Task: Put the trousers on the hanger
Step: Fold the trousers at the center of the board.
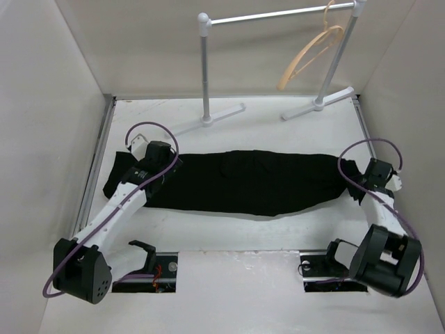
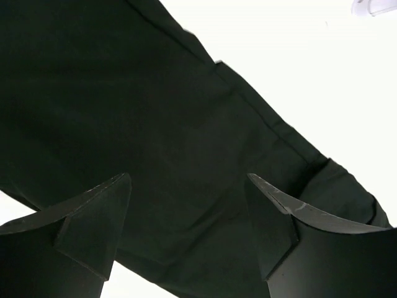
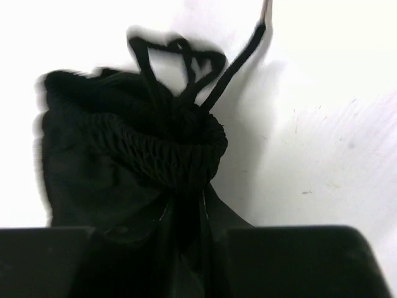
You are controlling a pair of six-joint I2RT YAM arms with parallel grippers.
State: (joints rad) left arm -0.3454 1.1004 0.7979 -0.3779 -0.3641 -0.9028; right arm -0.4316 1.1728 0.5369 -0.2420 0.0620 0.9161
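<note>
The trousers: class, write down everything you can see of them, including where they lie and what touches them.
The trousers are plain black soft fabric, lying flat and stretched sideways across the white table. The gathered elastic waistband with its thin drawstring lies at the right end effector; the left end effector is open over the leg end.

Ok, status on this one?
Left pincer open over trousers. Right pincer at waistband, grip unclear. Trousers flat on table; hanger on rail.
</note>
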